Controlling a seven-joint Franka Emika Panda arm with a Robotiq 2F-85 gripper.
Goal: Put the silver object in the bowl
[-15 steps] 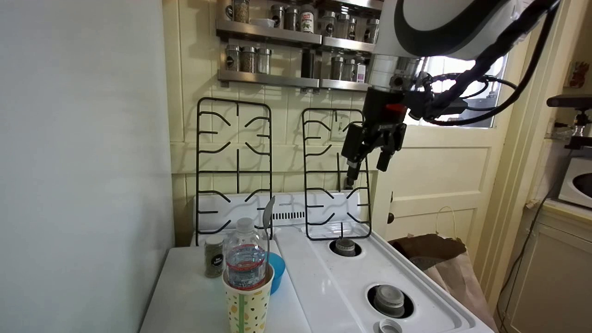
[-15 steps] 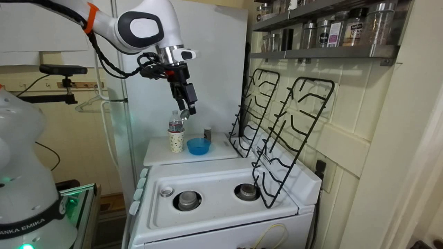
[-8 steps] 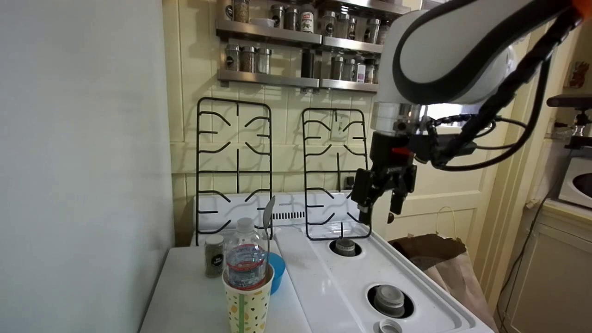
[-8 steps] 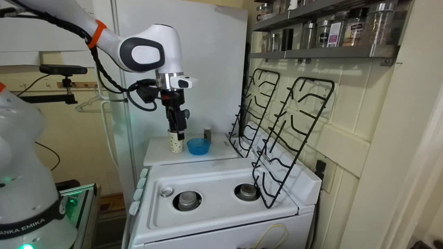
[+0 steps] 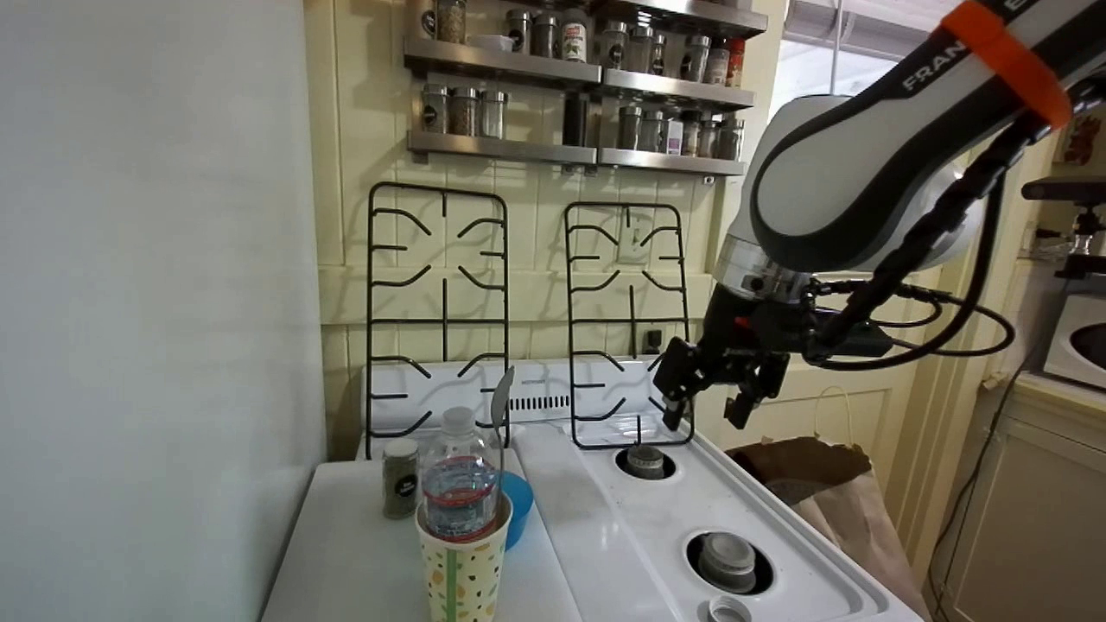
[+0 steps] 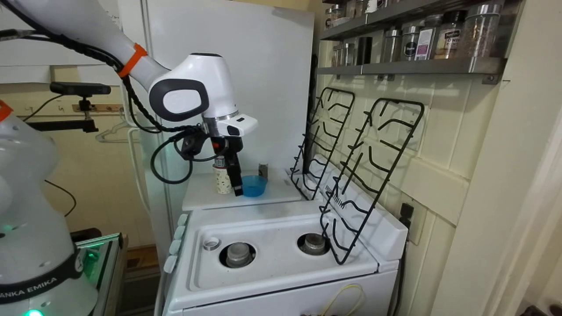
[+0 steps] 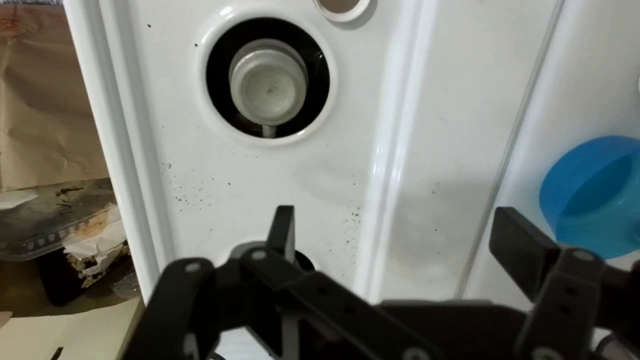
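Claw (image 5: 704, 416): hanging right of centre over the stove (image 5: 605, 536), its fingers (image 7: 520, 250) standing apart with nothing showing between them.
Spice jar (image 5: 399, 479): standing left of centre on the worktop (image 5: 346, 553), probably out of harm's way.
Cup (image 5: 464, 574): sitting at the lower centre-left and holding a clear bottle (image 5: 458, 484); the pair is looking top-heavy, so a brushing finger could topple both.
Silver spoon (image 5: 500, 404): leaning in that cup, head up, just right of the bottle; likely this is the silver object, waiting there. Pinching its thin stem off-centre could let it twist; pulling sideways could drag cup and bottle along.
Blue bowl (image 5: 520, 510): peeking out behind the cup's right side; it is looking light, so a spoon landing on the rim could tip it or bounce out.
Right grate (image 5: 632, 321): leaning back at centre-right; fingertips are overlapping its lower corner in the frame, though showing well apart in an exterior view. A wide swing could knock it.
Ring-shaped piece (image 5: 728, 605): lying at the bottom edge, right of centre, near a burner (image 5: 727, 557); should this be the silver thing instead, its lowness is risking fingertips scraping the stove.
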